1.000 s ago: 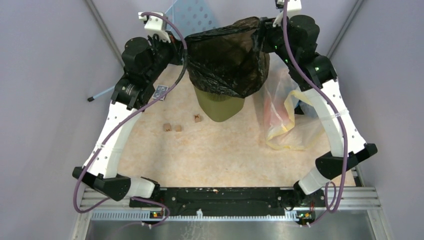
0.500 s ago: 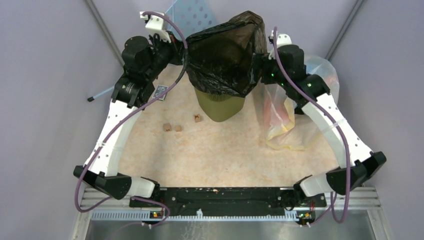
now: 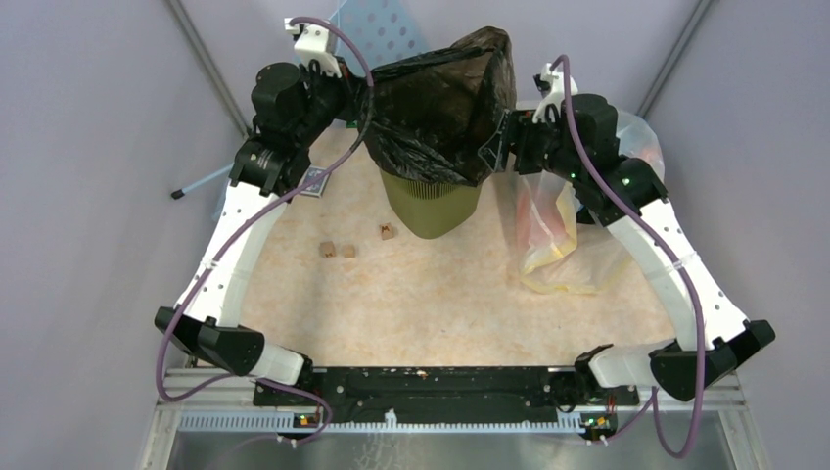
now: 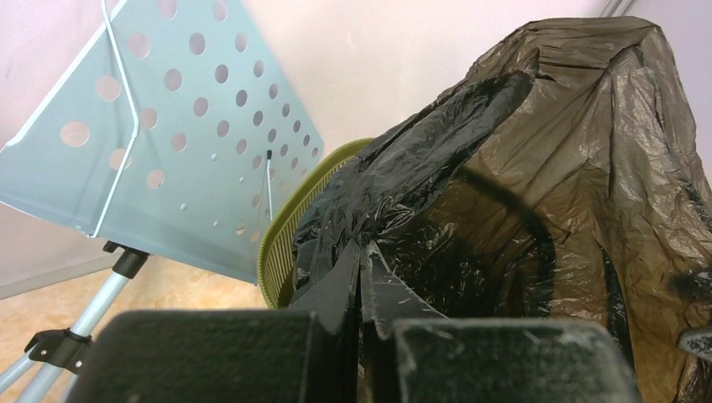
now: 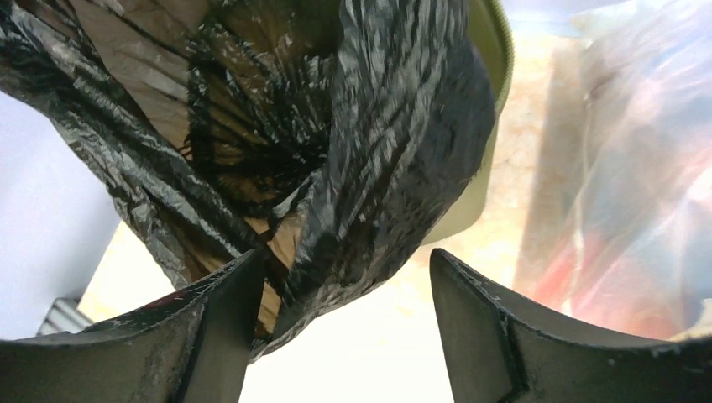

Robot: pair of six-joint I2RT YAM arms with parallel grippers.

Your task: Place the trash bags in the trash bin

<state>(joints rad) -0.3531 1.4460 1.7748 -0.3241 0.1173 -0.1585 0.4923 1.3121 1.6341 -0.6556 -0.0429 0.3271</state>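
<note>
Overhead, the black trash bag (image 3: 440, 98) was draped over the mouth of the olive-green trash bin (image 3: 431, 211), which stood upright toward the far side of the table (image 3: 411, 304). The film covered the rim and hung partway down the mesh sides. It rose in a tented peak above the far right of the opening rather than sinking inside.

The left gripper (image 4: 361, 252) was closed, its two fingers (image 4: 336, 281) pressed together on a fold of the bag at the bin's left rim (a strip of green rim showed just beyond the pinch). The right gripper (image 5: 344, 269) stood with its jaws wide apart at the bin's right side. A twisted hank of black film hung down between them, close against one finger, and nothing was clamped.

Behind the bin leaned a pale blue perforated board (image 4: 168, 126) on a stand. Just beside the bin on its right lay a clear bag (image 3: 558, 230) of coloured rubbish with yellow ties. Three small brown blocks (image 3: 338, 250) sat on the table in front of the bin, apart from it.
</note>
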